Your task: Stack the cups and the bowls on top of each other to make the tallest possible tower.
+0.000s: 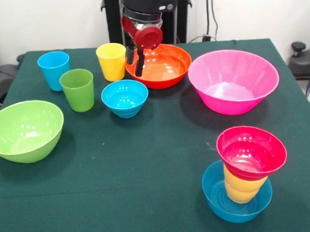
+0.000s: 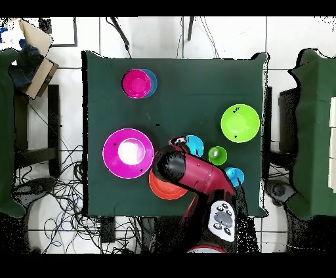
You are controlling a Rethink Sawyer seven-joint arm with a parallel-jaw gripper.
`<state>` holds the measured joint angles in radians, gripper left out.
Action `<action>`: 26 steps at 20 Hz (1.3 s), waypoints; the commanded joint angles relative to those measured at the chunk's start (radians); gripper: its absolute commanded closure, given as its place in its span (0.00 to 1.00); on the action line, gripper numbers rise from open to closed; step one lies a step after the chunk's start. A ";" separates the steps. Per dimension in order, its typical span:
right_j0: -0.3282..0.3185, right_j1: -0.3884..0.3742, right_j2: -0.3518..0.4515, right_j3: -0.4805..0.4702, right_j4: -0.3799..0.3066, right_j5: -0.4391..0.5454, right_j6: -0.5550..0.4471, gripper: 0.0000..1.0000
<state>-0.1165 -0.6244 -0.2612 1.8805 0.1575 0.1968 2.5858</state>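
My gripper (image 1: 135,64) hangs over the left rim of the wide orange bowl (image 1: 162,65), beside the yellow cup (image 1: 112,61). Its fingers are fully open and hold nothing. At the front right stands a short stack: a small blue bowl (image 1: 238,205), the squat yellow-orange cup (image 1: 242,188) in it, and the small red bowl (image 1: 251,152) tilted on top. The large pink bowl (image 1: 232,82), the second small blue bowl (image 1: 125,98), the green cup (image 1: 78,89), the light blue cup (image 1: 53,69) and the lime green bowl (image 1: 24,130) stand apart on the table.
The dark green table (image 1: 147,164) has bare cloth across its middle and front left. In the overhead view my arm (image 2: 190,174) covers the yellow cup and part of the orange bowl (image 2: 163,187). Other tables stand at both sides of the table.
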 commanded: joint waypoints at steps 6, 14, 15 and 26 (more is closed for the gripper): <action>-0.128 0.069 0.188 -0.083 -0.248 0.156 -0.194 0.00; -0.151 0.046 0.254 -0.047 -0.284 0.164 -0.128 0.00; -0.147 0.048 0.255 -0.045 -0.287 0.160 -0.119 0.00; -0.112 0.062 0.272 -0.023 -0.278 0.137 -0.049 0.00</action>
<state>-0.2562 -0.6156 -0.1084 1.8656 -0.0705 0.2691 2.5854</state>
